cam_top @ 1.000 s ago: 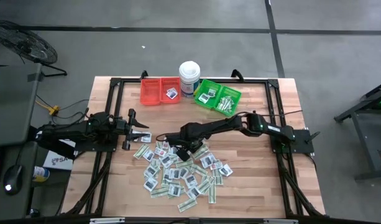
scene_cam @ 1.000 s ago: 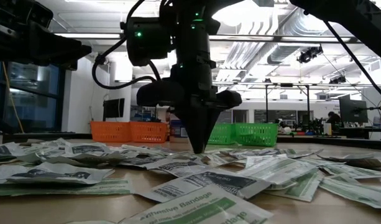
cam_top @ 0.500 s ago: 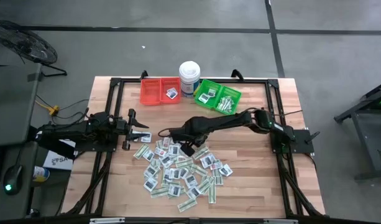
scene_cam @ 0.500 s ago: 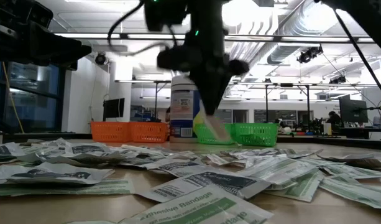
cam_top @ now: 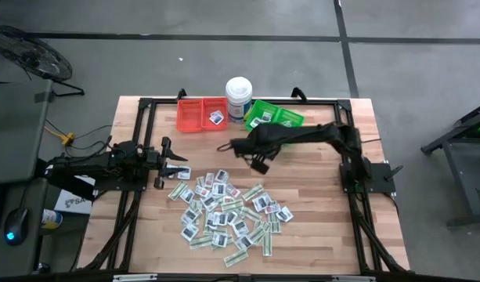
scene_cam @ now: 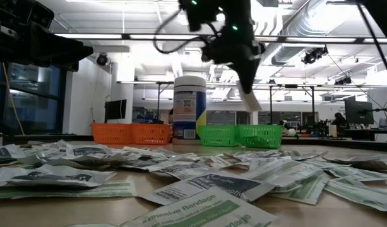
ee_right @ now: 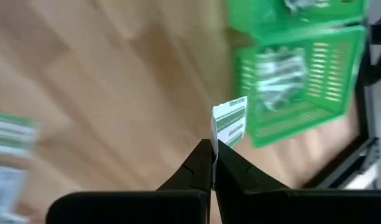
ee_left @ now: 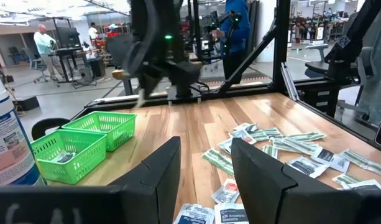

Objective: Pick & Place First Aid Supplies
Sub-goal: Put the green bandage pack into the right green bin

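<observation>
Right gripper (ee_right: 212, 163) pinches green-and-white strip (ee_right: 230, 124) by one end, above counter's middle — feather-light, floppy (likely slippery); left gripper (ee_left: 206, 165) half-open, empty.

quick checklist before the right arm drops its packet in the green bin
1. Packet held: ok. The right gripper is shut on a green-and-white strip packet.
2. Lifted off the pile: ok. In the low view the packet hangs above the table.
3. Over the green bin: not ok. The gripper is short of it, above bare table.
4. Room in the bin: ok. It holds a few packets and has free floor.
5. Left gripper out of the way: ok. It waits open at the pile's left edge, empty.
6. White tub clear of the path: ok.
</observation>
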Available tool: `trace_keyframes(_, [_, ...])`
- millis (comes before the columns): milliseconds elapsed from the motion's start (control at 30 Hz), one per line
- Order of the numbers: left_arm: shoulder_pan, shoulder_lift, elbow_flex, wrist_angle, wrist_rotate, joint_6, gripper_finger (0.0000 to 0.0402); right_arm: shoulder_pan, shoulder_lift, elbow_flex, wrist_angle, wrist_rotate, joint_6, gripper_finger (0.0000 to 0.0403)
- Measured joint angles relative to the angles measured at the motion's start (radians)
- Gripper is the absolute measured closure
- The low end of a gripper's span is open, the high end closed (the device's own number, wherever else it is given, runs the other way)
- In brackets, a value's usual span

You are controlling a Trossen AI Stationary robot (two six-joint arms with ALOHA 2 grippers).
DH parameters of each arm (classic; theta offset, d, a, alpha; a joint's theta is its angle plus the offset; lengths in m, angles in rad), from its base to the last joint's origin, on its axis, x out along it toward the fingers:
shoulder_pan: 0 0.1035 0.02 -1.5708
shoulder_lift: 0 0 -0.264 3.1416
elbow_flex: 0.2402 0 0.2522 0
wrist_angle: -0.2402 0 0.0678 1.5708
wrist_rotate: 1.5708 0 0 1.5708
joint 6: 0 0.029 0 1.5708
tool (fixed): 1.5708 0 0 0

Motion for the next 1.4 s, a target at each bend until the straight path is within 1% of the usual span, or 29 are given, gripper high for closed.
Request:
trace_keyframes(67, [0.000,0.000,0.000,0.000,0.000,0.000,0.0261,-0.037,-0.057,-0.085,0.036,0.014,-0.045,0.0403])
trace_keyframes(267, [0.000,0.000,0.000,0.000,0.001,0.000,0.0261,-0.127,-0.228,-0.331,0.223,0.082,-0.180,0.0403])
trace_keyframes(433, [0.000,0.000,0.000,0.000,0.001,0.000,0.0261,-0.184,-0.339,-0.510,0.387,0.150,-0.403,0.0403])
trace_keyframes(567, [0.000,0.000,0.000,0.000,0.002,0.000,0.0261,-0.230,-0.398,-0.634,0.536,0.136,-0.533,0.0403])
trace_keyframes(700, [0.000,0.000,0.000,0.000,0.005,0.000,0.0261,-0.277,-0.419,-0.731,0.654,0.114,-0.620,0.0403])
trace_keyframes(833, [0.000,0.000,0.000,0.000,0.005,0.000,0.0261,-0.302,-0.430,-0.798,0.763,0.080,-0.697,0.0403])
trace_keyframes(967, [0.000,0.000,0.000,0.000,0.005,0.000,0.0261,-0.313,-0.441,-0.825,0.830,0.031,-0.738,0.0403])
trace_keyframes(1200, [0.000,0.000,0.000,0.000,0.004,0.000,0.0261,-0.346,-0.458,-0.827,0.834,-0.039,-0.720,0.0400])
trace_keyframes(1300, [0.000,0.000,0.000,0.000,0.004,0.000,0.0261,-0.354,-0.458,-0.827,0.826,-0.072,-0.721,0.0384])
trace_keyframes(1400, [0.000,0.000,0.000,0.000,0.004,0.000,0.0261,-0.362,-0.458,-0.827,0.836,-0.075,-0.712,0.0352])
